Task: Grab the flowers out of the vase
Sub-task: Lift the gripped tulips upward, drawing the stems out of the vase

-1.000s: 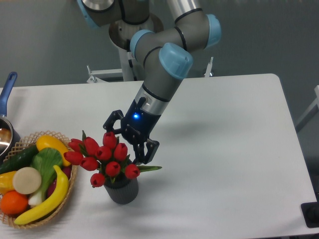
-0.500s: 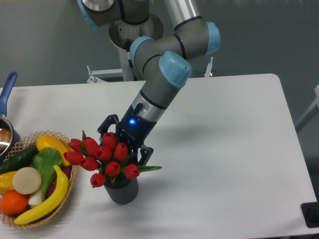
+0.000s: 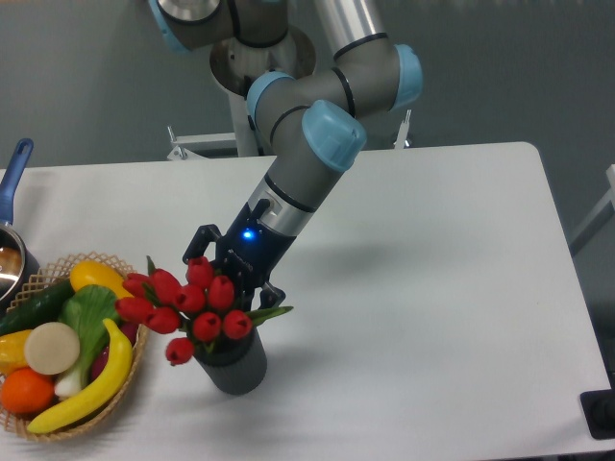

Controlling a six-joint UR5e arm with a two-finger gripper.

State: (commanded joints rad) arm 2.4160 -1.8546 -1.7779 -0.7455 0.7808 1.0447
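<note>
Camera view, fixed and looking down at the bench (image 3: 452, 288), gave me my only angle. I saw the gripper (image 3: 233, 279) tilted down and to the left, its black fingers buried in the back of the flowers (image 3: 187, 303), a blue light glowing on its wrist. One finger showed at the upper left of the bunch and another poked out at the right, just above a green leaf. The red buds hid the fingertips, so I could not tell whether the gripper was clenched on the stems or merely standing around them.

The flowers sat in the vase (image 3: 233, 367), their stems inside it, and the bunch leaned left so that several buds hung out past the vase's rim toward the basket (image 3: 115, 399). The vase stood upright on the bench near the front edge, a dark ribbed pot mostly below the buds.

Just left of the vase lay the woven basket, holding a banana (image 3: 91, 379), an orange (image 3: 24, 391), a yellow fruit, a green leafy vegetable and a dark green cucumber. The leftmost buds reached over the basket's right rim. At the far left edge I could see part of a pot with a blue handle (image 3: 14, 168). The arm's grey links and pale blue joint caps rose behind the gripper toward its base at the back of the bench.
</note>
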